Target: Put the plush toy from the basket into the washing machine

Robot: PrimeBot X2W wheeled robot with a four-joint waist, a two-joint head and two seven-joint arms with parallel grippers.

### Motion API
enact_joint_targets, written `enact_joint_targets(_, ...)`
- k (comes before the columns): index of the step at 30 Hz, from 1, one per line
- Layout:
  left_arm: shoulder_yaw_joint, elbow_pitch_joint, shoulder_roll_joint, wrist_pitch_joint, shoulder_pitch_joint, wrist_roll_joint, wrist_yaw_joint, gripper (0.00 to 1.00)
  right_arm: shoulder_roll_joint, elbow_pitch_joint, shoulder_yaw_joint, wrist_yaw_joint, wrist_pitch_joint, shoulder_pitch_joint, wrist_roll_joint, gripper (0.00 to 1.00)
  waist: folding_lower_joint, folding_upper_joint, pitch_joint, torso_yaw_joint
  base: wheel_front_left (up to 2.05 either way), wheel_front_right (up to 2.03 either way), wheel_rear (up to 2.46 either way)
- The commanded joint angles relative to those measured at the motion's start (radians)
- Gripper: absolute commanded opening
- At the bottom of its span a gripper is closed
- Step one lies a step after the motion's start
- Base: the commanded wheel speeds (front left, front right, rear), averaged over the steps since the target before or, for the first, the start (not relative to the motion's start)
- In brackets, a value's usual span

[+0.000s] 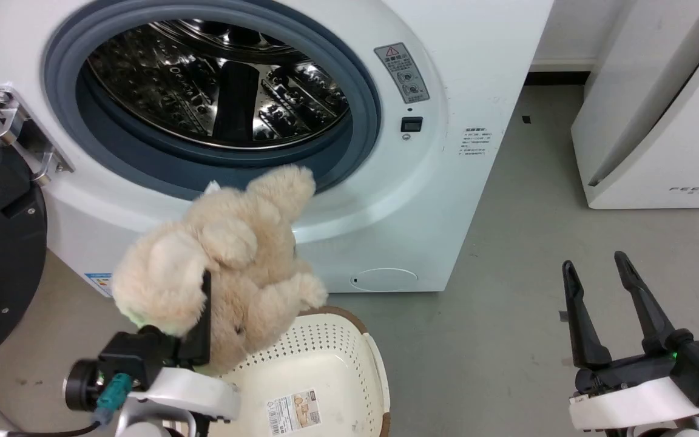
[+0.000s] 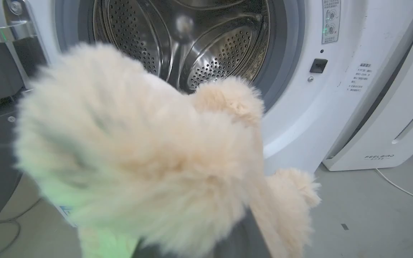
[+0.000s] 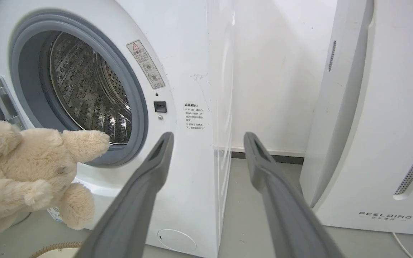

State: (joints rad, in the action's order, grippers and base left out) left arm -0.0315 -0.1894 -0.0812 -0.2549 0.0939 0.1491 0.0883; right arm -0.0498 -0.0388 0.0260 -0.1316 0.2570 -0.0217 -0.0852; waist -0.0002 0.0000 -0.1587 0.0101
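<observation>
Plush toy (image 1: 222, 267), seemingly soft, light and floppy, hangs pinched at mid-body in the left gripper (image 1: 187, 292) over the basket (image 1: 375, 358), at six o'clock of the porthole (image 1: 143, 165) of the washing machine (image 1: 477, 73). The right gripper (image 1: 595, 264) is spread and empty.

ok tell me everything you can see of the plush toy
The plush toy is a fluffy beige-tan stuffed bear with floppy limbs, held in the air by the left gripper, one dark finger pressed into its fur. It hangs above the basket, before the open washing machine, one paw toward its porthole, not yet inside.
</observation>
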Motion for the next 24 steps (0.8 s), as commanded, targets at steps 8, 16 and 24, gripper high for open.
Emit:
enact_joint_targets(8,0.038,0.185,-0.002,-0.007,0.045,-0.042,0.017,0.0,0.0,-0.045,-0.013,0.001,0.005,-0.011,-0.009,1.0,0.0002,0.0,-0.071,0.047,0.0,0.0,0.0)
enact_joint_targets(16,0.08,0.182,-0.092,-0.007,0.264,-0.034,0.034,0.0,0.0,-0.124,-0.009,0.001,0.005,-0.072,-0.01,1.0,0.0002,0.0,-0.238,0.102,0.0,0.0,0.0)
enact_joint_targets(24,0.077,0.049,-0.219,0.008,0.571,-0.017,0.04,0.0,0.0,-0.145,-0.012,0.001,0.005,-0.115,-0.022,1.0,0.0002,0.0,-0.389,0.146,0.0,0.0,0.0)
